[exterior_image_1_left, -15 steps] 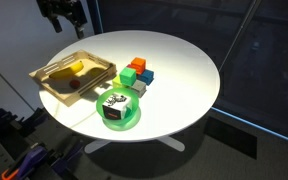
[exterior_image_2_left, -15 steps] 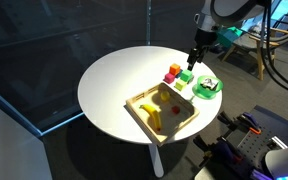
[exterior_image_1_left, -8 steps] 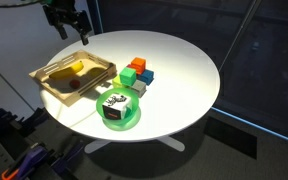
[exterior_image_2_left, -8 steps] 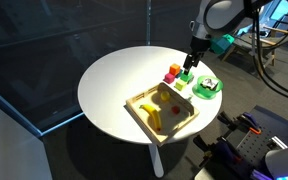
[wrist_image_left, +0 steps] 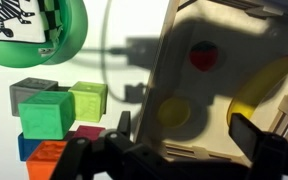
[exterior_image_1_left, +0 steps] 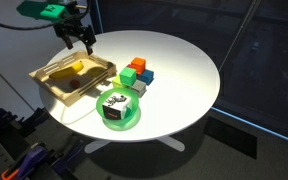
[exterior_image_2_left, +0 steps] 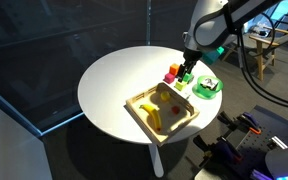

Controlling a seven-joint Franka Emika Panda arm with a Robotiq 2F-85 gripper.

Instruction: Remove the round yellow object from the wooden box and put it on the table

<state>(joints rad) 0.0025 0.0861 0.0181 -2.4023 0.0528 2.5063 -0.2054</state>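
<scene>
The wooden box (exterior_image_1_left: 46, 88) sits on the white round table (exterior_image_1_left: 184, 70); it also shows in the other exterior view (exterior_image_2_left: 136, 108) and the wrist view (wrist_image_left: 166, 70). The round yellow object (exterior_image_1_left: 77, 68) lies inside it, beside a long banana (wrist_image_left: 262, 82) and a small dark red piece (wrist_image_left: 204, 55). In the wrist view the round yellow object (wrist_image_left: 174, 110) lies in shadow between my fingers. My gripper (exterior_image_1_left: 82, 41) (exterior_image_2_left: 187, 73) (wrist_image_left: 189, 138) is open and empty, hovering above the box.
Several coloured blocks (exterior_image_1_left: 138, 74) (wrist_image_left: 56, 112) stand next to the box. A green bowl (exterior_image_1_left: 120, 111) (wrist_image_left: 44, 30) holding a black-and-white patterned piece sits near the table edge. Dark glass walls stand behind the table.
My gripper has moved down a little over the box. The objects have not moved.
</scene>
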